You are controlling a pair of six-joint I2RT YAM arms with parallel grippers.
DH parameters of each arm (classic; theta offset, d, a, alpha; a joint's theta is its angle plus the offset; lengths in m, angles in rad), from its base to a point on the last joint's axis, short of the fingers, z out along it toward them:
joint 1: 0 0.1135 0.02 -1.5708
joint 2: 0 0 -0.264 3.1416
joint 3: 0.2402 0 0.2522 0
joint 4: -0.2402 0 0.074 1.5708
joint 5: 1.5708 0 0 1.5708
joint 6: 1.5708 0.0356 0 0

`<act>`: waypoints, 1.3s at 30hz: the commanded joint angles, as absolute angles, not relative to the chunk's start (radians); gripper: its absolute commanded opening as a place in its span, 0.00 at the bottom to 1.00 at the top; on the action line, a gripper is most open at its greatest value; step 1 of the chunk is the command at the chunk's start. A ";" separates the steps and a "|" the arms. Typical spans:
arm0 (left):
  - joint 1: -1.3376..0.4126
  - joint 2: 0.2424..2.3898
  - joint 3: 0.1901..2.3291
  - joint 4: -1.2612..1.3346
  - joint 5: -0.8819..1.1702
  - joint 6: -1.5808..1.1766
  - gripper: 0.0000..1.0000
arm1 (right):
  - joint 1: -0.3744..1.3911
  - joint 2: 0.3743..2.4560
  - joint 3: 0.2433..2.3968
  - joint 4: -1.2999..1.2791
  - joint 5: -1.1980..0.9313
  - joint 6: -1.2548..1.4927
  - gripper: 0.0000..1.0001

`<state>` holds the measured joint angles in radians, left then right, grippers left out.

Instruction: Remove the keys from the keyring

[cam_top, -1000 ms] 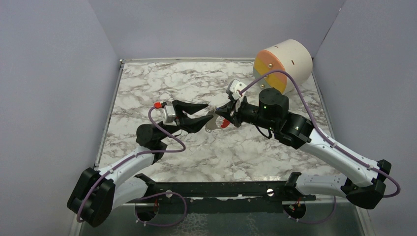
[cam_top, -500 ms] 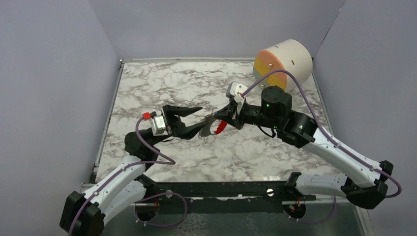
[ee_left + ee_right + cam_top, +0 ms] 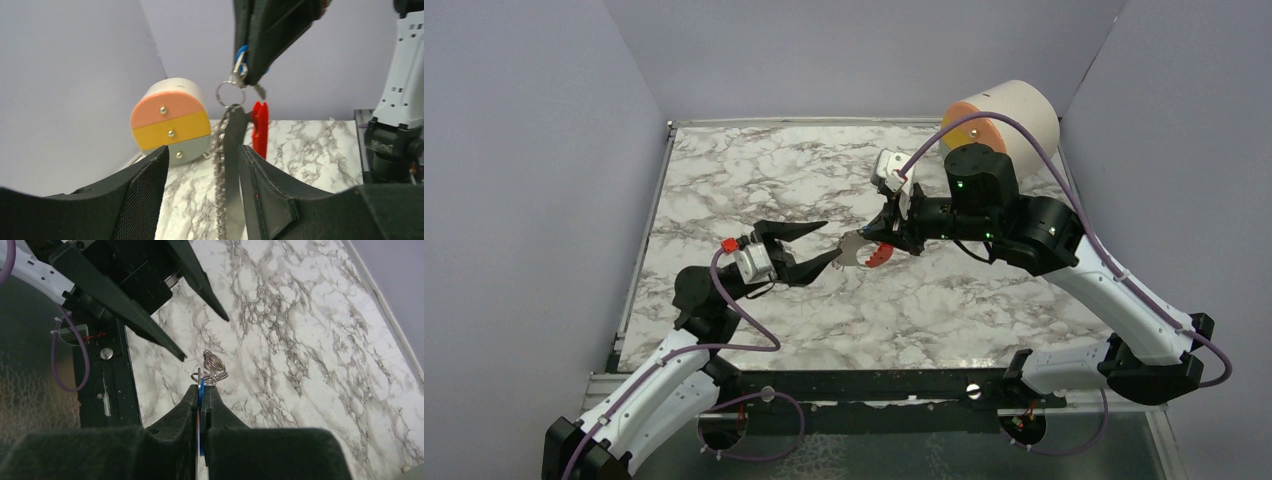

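Observation:
My right gripper [image 3: 871,238] is shut on the blue-headed key [image 3: 201,390] and holds it above the table. In the left wrist view the key [image 3: 241,52] sits at the right fingertips. A small metal ring [image 3: 230,92] hangs under it. Below the ring dangle the keyring's grey strap [image 3: 232,150], a chain [image 3: 218,165] and the red piece [image 3: 259,127]. The strap and red piece also show in the top view [image 3: 879,257]. My left gripper [image 3: 832,240] is open. Its fingers [image 3: 135,195] stand either side of the hanging strap, which lies close to the right finger.
A white drum [image 3: 1009,120] with an orange, yellow and grey face stands at the back right corner of the marble table [image 3: 754,170]. It also shows in the left wrist view [image 3: 170,125]. Purple walls enclose the table. A black rail [image 3: 874,385] runs along the near edge.
My left arm has drawn back to the left and toward the near edge, jaws still open. My right gripper has risen slightly with the key and hanging strap.

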<state>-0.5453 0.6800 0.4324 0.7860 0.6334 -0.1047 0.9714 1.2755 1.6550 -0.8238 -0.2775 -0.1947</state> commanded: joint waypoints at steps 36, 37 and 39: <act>-0.551 0.845 0.577 0.842 0.915 -0.104 0.39 | 0.995 1.256 1.672 -0.894 -0.440 -0.265 0.01; -0.551 0.850 0.579 0.843 0.911 -0.104 0.41 | 0.994 1.256 1.670 -0.894 -0.440 -0.265 0.01; -0.551 0.856 0.584 0.846 0.901 -0.104 0.43 | 0.995 1.258 1.668 -0.895 -0.438 -0.265 0.01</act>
